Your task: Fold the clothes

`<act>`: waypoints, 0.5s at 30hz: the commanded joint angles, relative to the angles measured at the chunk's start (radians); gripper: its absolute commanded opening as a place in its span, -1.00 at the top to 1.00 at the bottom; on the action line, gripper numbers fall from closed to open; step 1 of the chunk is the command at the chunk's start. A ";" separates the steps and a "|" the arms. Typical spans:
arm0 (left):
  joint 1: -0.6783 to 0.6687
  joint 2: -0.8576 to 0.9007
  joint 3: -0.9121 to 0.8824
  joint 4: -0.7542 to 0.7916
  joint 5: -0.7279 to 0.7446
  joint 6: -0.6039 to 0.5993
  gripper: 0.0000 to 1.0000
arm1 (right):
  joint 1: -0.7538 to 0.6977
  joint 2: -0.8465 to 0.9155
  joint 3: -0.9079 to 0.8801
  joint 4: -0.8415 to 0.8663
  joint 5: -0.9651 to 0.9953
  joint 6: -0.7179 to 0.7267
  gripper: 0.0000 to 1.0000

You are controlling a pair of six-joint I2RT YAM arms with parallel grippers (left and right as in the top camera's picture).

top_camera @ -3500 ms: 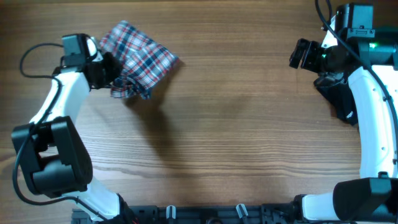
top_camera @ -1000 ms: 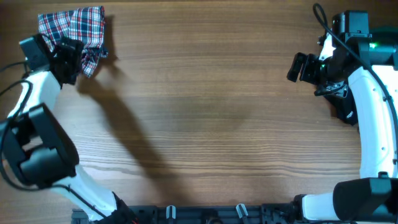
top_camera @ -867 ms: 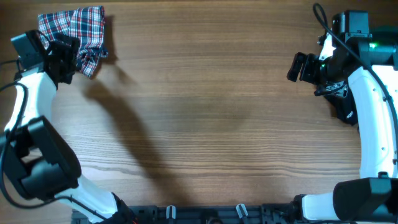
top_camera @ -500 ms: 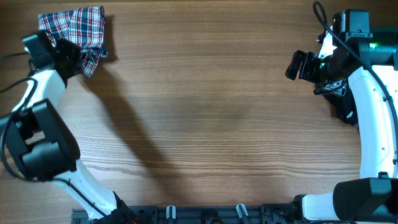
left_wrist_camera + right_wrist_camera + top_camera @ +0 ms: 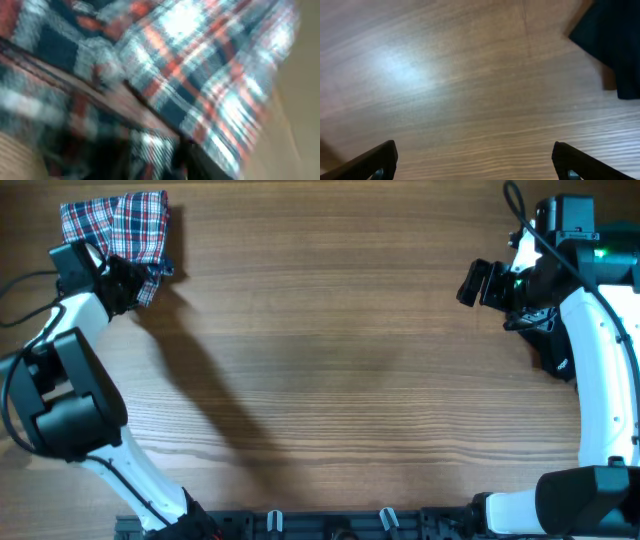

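The plaid shirt, red, navy and white, lies bunched at the table's far left corner. My left gripper is at its lower edge, where a loose flap hangs down. In the left wrist view the plaid cloth fills the blurred frame, and a fold sits between the dark fingers, which are opening. My right gripper hovers at the far right, open and empty, with its fingers wide apart over bare wood. The black garment lies beside the right arm and shows in the right wrist view.
The wooden table spans the view. The plaid shirt sits close to the table's far edge and left side. The black garment lies near the right edge, partly under my right arm.
My left arm carried the plaid shirt from mid-left to the far left corner. Over the last second its wrist swung about while the shirt stayed put. The right gripper shifted slightly left.
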 commanded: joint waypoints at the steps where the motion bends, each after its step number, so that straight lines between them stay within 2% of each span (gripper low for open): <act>1: -0.006 -0.233 -0.004 -0.072 0.117 0.131 0.07 | 0.000 -0.042 0.005 0.047 0.067 0.039 -1.00; 5: -0.006 -0.507 -0.005 -0.243 0.120 0.223 -0.24 | 0.000 -0.150 0.005 0.090 0.131 0.042 -0.99; 8: -0.005 -0.649 -0.005 -0.332 0.116 0.233 -0.99 | 0.000 -0.229 0.005 0.064 0.130 0.043 -1.00; 11: -0.006 -0.735 -0.005 -0.392 0.116 0.233 -0.99 | 0.000 -0.288 0.005 0.000 0.116 0.060 -0.99; 15: -0.005 -0.761 -0.005 -0.410 0.116 0.233 -1.00 | 0.000 -0.304 0.005 -0.105 0.116 0.061 -0.99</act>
